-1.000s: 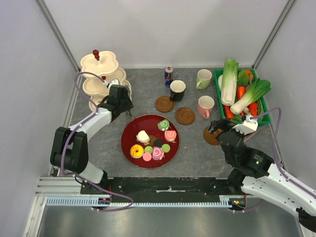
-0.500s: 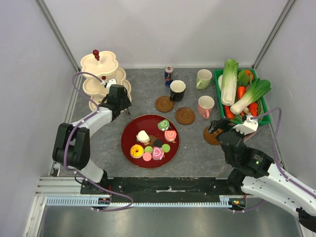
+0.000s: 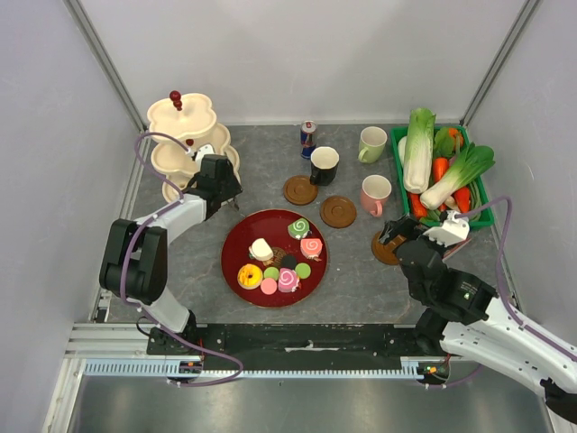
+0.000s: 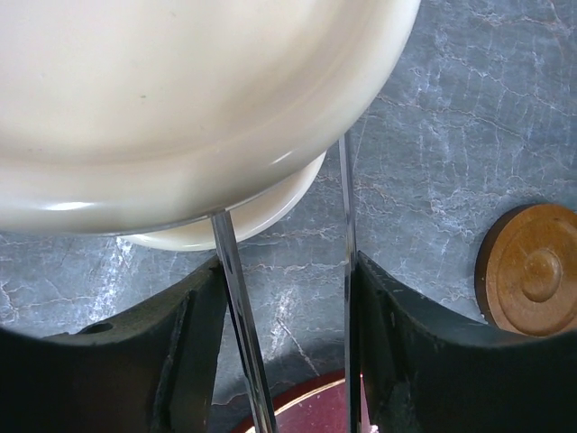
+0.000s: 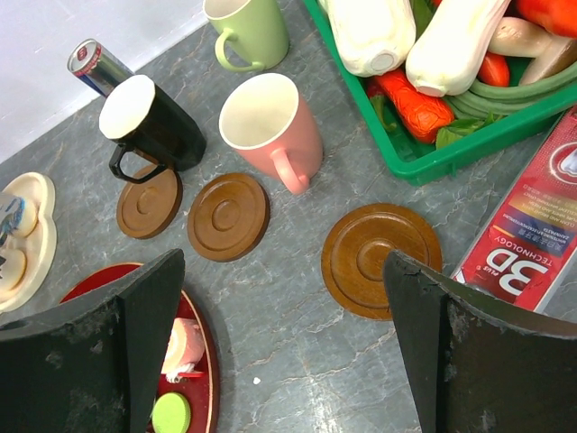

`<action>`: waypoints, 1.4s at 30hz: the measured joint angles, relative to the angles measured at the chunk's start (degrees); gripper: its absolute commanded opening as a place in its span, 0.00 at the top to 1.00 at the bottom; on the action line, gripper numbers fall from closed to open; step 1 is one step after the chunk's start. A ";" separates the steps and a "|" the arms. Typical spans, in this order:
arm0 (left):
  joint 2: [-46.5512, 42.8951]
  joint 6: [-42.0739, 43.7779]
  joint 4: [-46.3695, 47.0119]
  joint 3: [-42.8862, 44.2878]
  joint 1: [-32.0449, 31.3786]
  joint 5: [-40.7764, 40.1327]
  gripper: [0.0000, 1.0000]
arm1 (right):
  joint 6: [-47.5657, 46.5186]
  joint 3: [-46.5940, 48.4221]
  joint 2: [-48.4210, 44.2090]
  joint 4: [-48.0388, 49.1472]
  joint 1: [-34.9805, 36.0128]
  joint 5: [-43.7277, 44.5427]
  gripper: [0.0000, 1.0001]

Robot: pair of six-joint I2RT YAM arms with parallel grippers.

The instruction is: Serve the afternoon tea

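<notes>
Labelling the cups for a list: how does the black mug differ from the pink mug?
The black mug is black outside and white inside; the pink mug is pink with a cream interior. The black mug stands by the drink can; the pink mug stands nearer the green crate. Both are upright, empty and handled.

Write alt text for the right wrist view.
Open right hand hovers over three wooden coasters on a grey table; a black mug, a pink mug and a pale green mug stand beyond, a green vegetable crate to the right.
</notes>
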 measured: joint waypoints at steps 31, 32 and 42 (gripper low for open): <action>-16.94 -0.87 -6.60 -6.19 -0.17 10.54 0.37 | 0.46 -0.74 -0.85 0.07 0.00 -0.70 0.02; -18.18 -1.11 -7.02 -6.93 -0.31 11.19 0.37 | 0.46 -0.90 -0.87 0.09 0.00 -0.76 0.02; -30.03 -3.17 -13.90 -10.78 -2.16 17.84 0.37 | 0.44 -1.33 -2.01 0.52 0.00 -1.57 0.02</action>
